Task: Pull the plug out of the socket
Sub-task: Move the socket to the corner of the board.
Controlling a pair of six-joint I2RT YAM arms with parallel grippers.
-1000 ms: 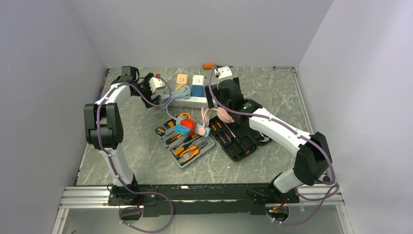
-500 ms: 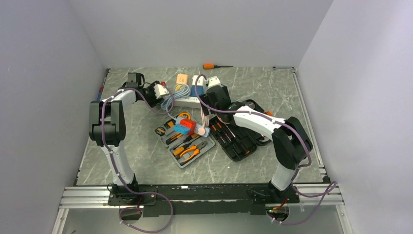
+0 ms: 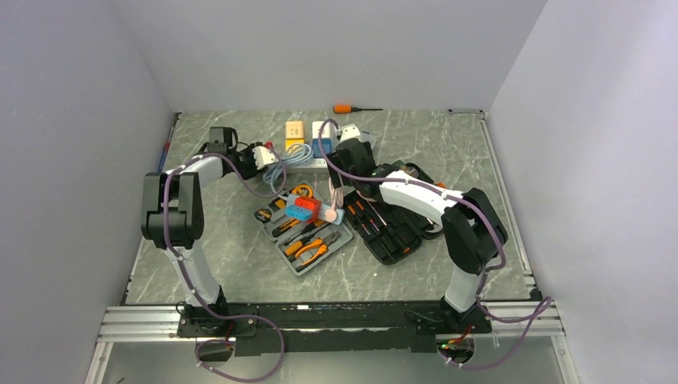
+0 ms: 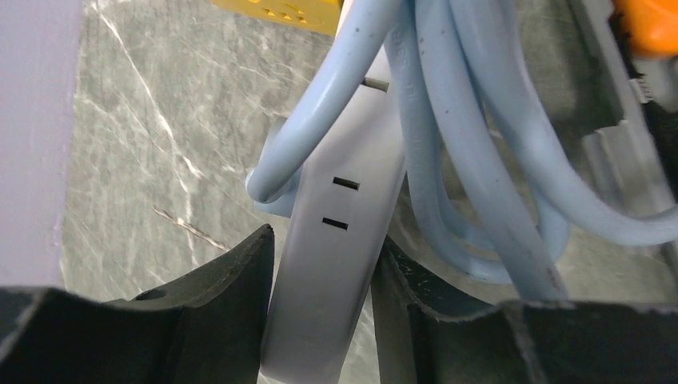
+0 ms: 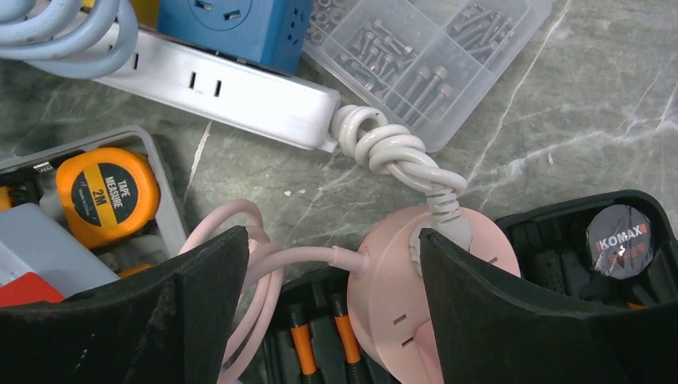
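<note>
Cable (image 4: 472,160) is crowding the left wrist view, its smooth pale blue loops covering the far end of the socket (image 4: 336,264), whose near end is running out of frame. That flat white plastic bar is sitting between the left fingers (image 4: 200,320), which are hugging both its long sides narrowly. From above it is lying at the back of the counter (image 3: 240,256), half hidden by the arms. Only the right wrist camera is showing its other end: a knotted white cord (image 5: 392,152), a blue cube (image 5: 232,24) standing against its back, and a clear compartmented screw box (image 5: 432,56) behind. The right fingers (image 5: 184,312) are hanging wide, one of them over a round pink disc (image 5: 392,296), and gripping nothing.
</note>
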